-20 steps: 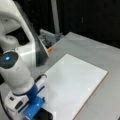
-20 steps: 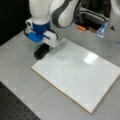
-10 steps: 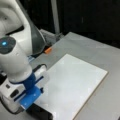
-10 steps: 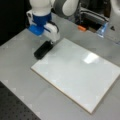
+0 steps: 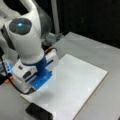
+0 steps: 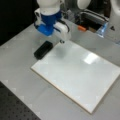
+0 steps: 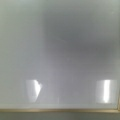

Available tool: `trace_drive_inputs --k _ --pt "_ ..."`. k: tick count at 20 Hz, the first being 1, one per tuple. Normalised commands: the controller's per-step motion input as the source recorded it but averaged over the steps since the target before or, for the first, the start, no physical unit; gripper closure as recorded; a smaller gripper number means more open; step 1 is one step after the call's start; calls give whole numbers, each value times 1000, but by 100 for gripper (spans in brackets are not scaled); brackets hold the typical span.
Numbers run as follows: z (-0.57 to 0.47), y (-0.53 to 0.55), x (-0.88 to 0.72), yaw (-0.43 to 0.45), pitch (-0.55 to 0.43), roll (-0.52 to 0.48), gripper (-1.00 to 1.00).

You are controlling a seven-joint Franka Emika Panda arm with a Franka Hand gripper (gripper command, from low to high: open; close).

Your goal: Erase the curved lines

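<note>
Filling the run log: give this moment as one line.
gripper: above board's corner, holding nothing visible | board: white, no curve lines visible | black block: on table beside board

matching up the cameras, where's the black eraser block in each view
Front view: the black eraser block lies at the bottom left, just off the white board's near corner.
Front view: the block lies left of centre, beside the board's left corner, below the gripper.
Wrist view: not in it; only board surface and its edge.
Shared landmark: the white board.

White rounded arm (image 5: 25,42), blue wrist bracket (image 6: 47,26), black cable (image 5: 15,87), glowing blue light (image 5: 19,24).
</note>
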Motion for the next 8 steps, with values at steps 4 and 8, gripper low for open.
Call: trace_drive_inputs --k 4,8 --pt "-10 307 -244 -98 28 -58 -100" --pt "-88 199 -148 -85 -19 -156 -100"
